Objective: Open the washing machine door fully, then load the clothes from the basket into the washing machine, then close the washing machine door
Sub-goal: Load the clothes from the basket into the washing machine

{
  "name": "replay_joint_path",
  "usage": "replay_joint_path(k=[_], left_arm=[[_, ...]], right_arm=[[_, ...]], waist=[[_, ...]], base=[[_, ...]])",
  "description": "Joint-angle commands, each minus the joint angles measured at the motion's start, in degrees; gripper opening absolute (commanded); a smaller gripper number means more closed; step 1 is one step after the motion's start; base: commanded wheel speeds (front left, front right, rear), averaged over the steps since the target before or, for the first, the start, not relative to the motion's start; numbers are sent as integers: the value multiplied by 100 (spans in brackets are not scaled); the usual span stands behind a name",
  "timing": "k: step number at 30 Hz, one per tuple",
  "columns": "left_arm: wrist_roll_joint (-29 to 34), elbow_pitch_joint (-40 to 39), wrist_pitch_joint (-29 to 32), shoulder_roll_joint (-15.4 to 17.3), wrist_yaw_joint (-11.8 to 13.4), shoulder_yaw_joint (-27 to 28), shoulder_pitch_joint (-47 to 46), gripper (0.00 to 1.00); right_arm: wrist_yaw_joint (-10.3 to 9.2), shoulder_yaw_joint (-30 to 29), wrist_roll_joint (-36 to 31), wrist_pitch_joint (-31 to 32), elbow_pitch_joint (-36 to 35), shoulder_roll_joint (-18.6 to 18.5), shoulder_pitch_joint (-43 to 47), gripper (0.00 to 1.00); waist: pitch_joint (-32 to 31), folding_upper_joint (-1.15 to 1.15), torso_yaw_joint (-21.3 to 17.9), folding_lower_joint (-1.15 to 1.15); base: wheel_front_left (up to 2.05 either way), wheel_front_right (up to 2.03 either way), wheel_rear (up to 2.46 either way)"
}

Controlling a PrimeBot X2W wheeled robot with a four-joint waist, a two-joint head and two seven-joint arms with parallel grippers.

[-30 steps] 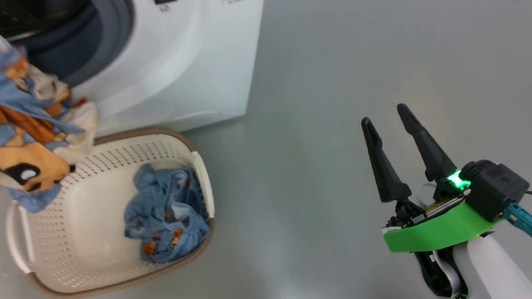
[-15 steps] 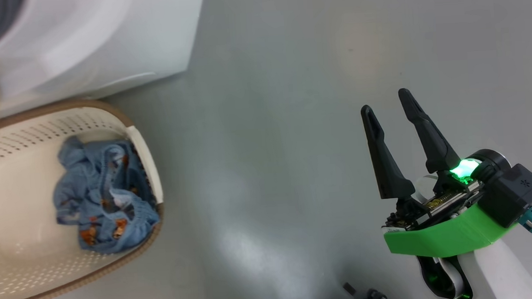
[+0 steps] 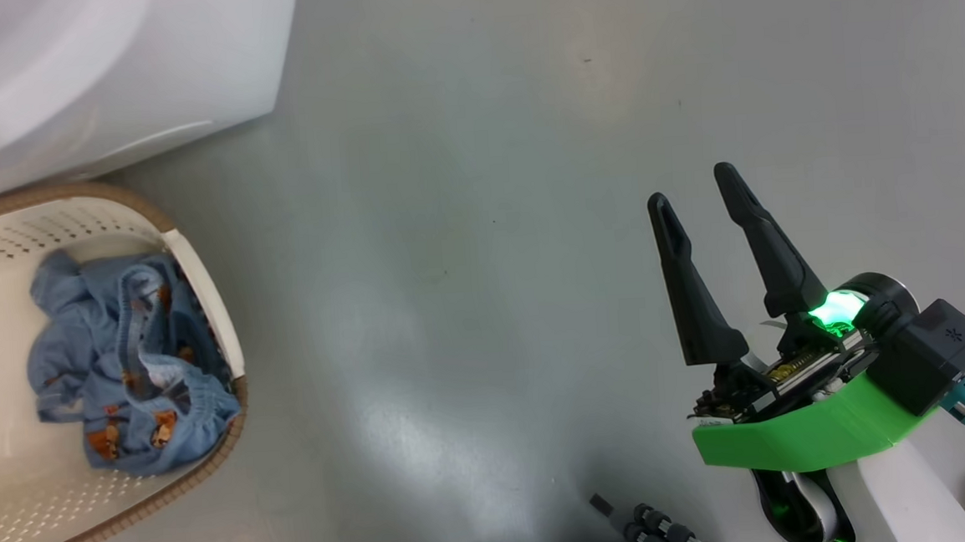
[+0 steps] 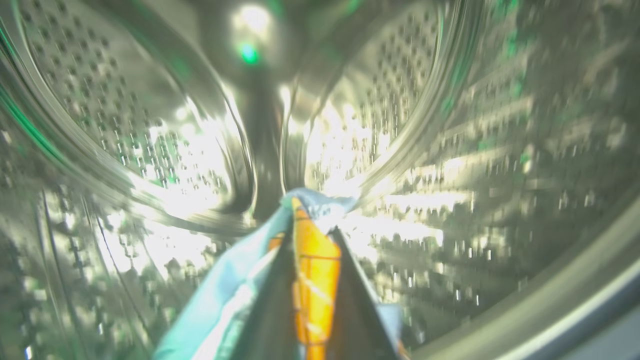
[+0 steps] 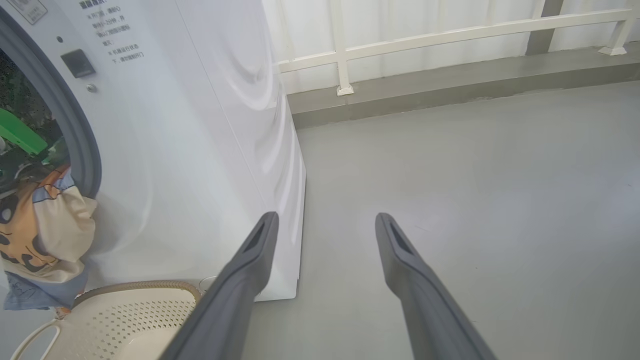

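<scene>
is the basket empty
No, in the head view a crumpled light blue garment with orange patches lies inside the basket, against its right wall.

Floor (image 3: 477, 179) smooth, grey, with soft glare patches. At its far edge a raised grey kerb (image 5: 450, 92) carries a white railing (image 5: 430, 36) before pale panelling (image 5: 400, 17).

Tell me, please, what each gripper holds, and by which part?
Left gripper pinches a garment by a bunched orange-and-blue fold; right gripper holds nothing.
</scene>
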Motion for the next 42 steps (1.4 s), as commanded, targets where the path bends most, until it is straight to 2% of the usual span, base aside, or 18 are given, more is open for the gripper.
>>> replay_joint_path(k=[1, 6, 13, 19, 26, 42], left_arm=[[-10, -14, 2, 316, -13, -24, 66, 100], [-298, 473, 370, 255, -13, -613, 53, 100], [-521, 639, 19, 198, -13, -1091, 176, 100], [-695, 456, -104, 91, -13, -1306, 593, 100], [-412, -127, -111, -76, -13, -709, 1467, 100], [293, -1554, -112, -862, -13, 528, 3809, 100]], right_arm=[[32, 74, 8, -45, -117, -40, 177, 100], [32, 92, -8, -45, -44, -40, 107, 100], [32, 123, 30, -45, 162, -40, -87, 100], [32, 86, 35, -45, 371, -40, -183, 100], [32, 25, 12, -45, 618, -40, -248, 100], [32, -176, -72, -45, 1217, -40, -149, 100]], waist=[[-25, 0, 31, 0], [-124, 0, 182, 0], [-445, 0, 394, 0], [-823, 0, 588, 0], [-1371, 0, 797, 0], [-2518, 0, 1296, 0]], base=[[0, 0, 0], [0, 0, 0], [0, 0, 0], [0, 0, 0], [0, 0, 0], [0, 0, 0]])
